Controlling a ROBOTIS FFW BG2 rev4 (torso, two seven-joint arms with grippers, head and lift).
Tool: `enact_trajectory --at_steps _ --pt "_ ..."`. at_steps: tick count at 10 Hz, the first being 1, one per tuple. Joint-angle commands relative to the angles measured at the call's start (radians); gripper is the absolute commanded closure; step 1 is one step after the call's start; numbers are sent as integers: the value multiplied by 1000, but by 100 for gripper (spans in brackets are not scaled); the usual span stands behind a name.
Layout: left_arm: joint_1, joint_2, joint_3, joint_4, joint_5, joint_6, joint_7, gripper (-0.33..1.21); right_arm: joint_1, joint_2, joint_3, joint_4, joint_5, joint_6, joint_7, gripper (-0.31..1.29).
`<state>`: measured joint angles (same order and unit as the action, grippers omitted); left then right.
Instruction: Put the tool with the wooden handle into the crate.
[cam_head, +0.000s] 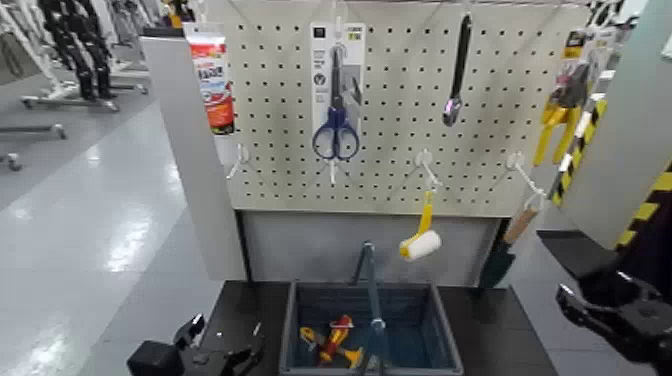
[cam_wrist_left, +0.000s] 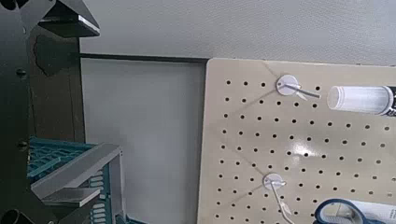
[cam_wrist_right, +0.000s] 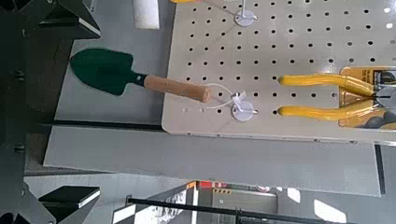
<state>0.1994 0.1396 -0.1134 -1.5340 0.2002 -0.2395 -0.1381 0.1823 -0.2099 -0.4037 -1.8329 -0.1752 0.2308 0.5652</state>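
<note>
The right gripper (cam_head: 625, 305) hangs low at the right edge of the head view, well short of the pegboard (cam_head: 400, 100). In its wrist view the jaws stand wide apart and empty, framing the trowel (cam_wrist_right: 140, 79). That trowel, with its pale wooden handle and dark green blade, hangs from a hook (cam_wrist_right: 241, 105) at the board's lower right corner, blade pointing down. A yellow-handled paint roller (cam_head: 420, 240) hangs just beside it. Below the board sits the dark crate (cam_head: 300, 330), its hoop handle raised, a red-and-yellow tool (cam_head: 335, 340) lying inside. The left gripper (cam_head: 215, 350) rests low beside the crate, also spread open with nothing held. Judging by this, nothing is done yet: reaching, grasping, unhooking and dropping the trowel all remain.
</note>
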Motion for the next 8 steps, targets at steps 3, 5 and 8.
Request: enact_trajectory --at_steps 3,5,8 --pt "-1 0 0 0 1 5 -6 10 -129 -132 40 135 -12 38 58 12" --pt "-3 -2 0 0 1 8 -6 10 -185 -171 68 190 -12 44 82 12" --pt "-6 -2 0 0 1 9 -9 10 -279 -218 138 288 -12 42 127 12"
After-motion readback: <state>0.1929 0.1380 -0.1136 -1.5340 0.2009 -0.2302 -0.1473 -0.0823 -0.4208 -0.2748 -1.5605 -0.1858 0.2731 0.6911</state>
